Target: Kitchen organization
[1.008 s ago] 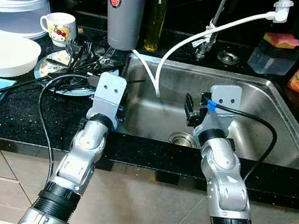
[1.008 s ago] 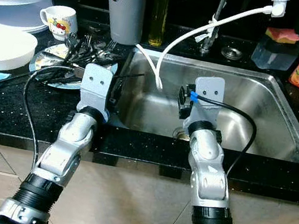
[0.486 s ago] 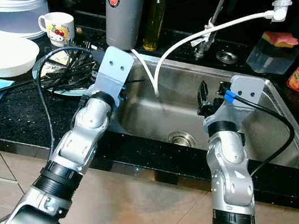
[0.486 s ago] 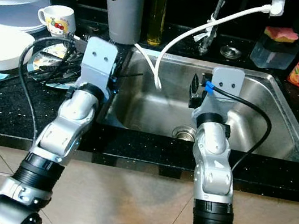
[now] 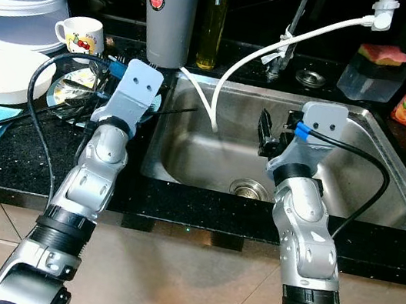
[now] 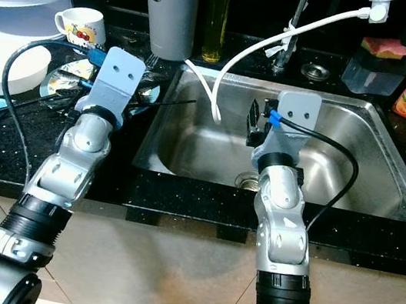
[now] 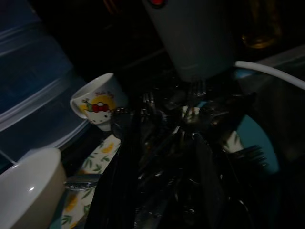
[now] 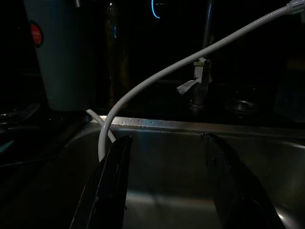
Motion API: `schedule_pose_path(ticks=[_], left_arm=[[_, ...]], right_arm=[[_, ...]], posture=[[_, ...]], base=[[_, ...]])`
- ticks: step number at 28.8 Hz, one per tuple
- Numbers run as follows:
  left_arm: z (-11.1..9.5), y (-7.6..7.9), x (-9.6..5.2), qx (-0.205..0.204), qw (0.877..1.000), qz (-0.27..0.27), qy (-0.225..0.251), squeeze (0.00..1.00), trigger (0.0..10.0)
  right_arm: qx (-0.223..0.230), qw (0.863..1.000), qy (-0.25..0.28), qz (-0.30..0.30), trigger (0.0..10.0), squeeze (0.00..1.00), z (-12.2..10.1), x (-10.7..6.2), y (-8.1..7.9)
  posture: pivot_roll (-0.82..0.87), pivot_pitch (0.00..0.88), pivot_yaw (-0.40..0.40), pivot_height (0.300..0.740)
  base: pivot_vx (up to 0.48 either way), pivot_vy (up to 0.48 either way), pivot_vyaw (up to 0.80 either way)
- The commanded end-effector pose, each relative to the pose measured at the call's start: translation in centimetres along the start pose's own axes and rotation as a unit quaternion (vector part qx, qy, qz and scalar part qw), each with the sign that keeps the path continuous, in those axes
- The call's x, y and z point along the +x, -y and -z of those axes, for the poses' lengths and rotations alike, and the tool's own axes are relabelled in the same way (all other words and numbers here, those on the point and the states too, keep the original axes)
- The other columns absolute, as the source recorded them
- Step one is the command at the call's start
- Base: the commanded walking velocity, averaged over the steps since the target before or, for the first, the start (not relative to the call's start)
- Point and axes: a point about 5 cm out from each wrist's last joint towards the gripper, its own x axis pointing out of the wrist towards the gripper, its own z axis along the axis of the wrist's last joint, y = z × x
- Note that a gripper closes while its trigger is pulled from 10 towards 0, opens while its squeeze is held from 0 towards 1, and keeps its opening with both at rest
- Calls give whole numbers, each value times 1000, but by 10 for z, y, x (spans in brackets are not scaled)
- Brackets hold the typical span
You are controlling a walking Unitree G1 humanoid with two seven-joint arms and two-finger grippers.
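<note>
Black speckled surface (image 5: 22,161) surrounding a steel sink (image 5: 385,179). Left end effector (image 7: 162,181), fingers parted, is hovering over the cutlery-laden plate (image 5: 69,90) at 10 o'clock; right end effector (image 8: 167,186), fingers parted, is hanging above the basin.

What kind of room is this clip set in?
Most likely a home kitchen: a stainless steel sink is set in a black speckled stone counter, with a plate of dirty black cutlery and a white cartoon-print mug to its left.
</note>
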Motion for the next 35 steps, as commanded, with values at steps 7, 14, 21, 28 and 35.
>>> schedule_pose_path(ticks=[7, 14, 21, 28, 35], left_arm=[[5, 17, -4, 89, 994, 66, 19, 0, 10000], [11, 26, -6, 126, 985, 114, 15, 0, 10000], [14, 31, -8, 162, 977, 132, 32, 0, 10000], [12, 38, -2, 186, 967, 167, 53, 0, 10000], [10, 39, 2, 208, 959, 179, 70, 0, 8078]], right_arm=[[5, 1000, 0, -9, 10000, 0, 1, -2, -4], [8, 1000, -1, -15, 10000, 0, 2, -2, -8], [8, 1000, -1, -14, 10000, 0, 2, -2, -8], [6, 1000, -1, -14, 10000, 0, 2, -2, -8], [6, 1000, 1, -13, 10000, 0, 1, -1, -7]], posture=[[102, 31, 8, 740], [103, 31, 6, 740], [101, 29, 6, 740], [97, 21, 6, 740], [90, 12, 12, 740]], base=[[0, 0, 0], [0, 0, 0], [0, 0, 0], [0, 0, 0], [0, 0, 0]])
